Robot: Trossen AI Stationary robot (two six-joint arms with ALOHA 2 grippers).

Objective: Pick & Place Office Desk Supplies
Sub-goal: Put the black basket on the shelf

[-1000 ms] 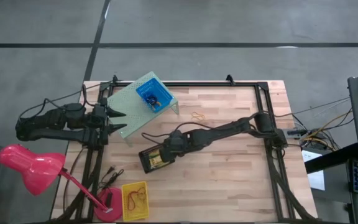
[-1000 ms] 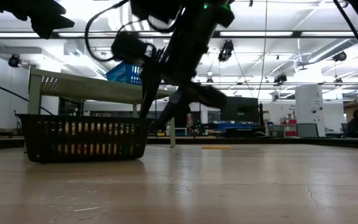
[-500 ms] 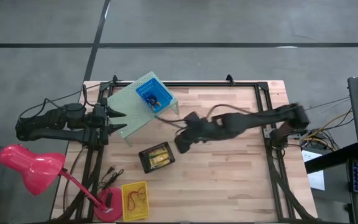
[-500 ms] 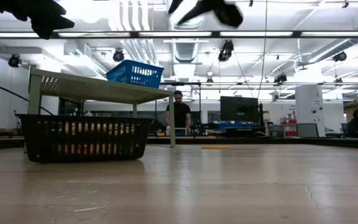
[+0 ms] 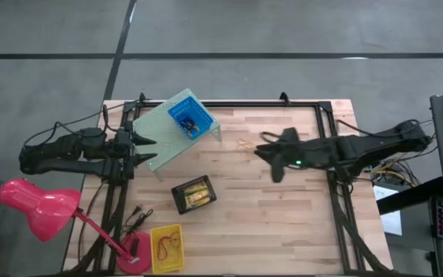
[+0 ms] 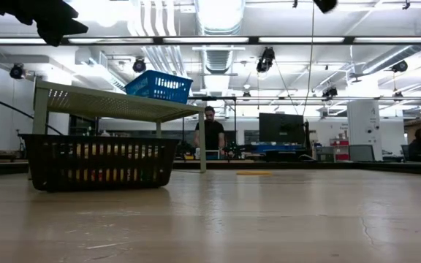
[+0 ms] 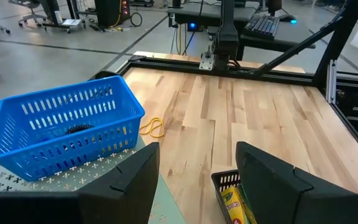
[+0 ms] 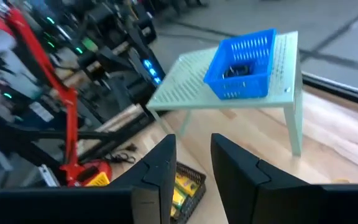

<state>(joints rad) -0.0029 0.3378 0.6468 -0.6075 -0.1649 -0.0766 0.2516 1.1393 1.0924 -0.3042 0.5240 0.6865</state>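
- Right gripper (image 5: 266, 158) over table centre-right, fingers spread, empty.
- Left gripper (image 5: 148, 150) at left edge beside green riser (image 5: 160, 138), fingers spread.
- Rubber bands (image 5: 244, 143) loose near right gripper.
- Yellow-gold pieces (image 5: 196, 195) in black bin (image 5: 180, 200).

Grey concrete floor (image 5: 283, 31) all round the wooden table (image 5: 283, 208); long ceiling strip lights (image 6: 305, 40) glow overhead, a person (image 6: 210, 135) stands far back.

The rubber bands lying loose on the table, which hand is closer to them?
Right. The right hand hangs beside the rubber bands, while the left hand waits at the table's left edge, past the green riser.
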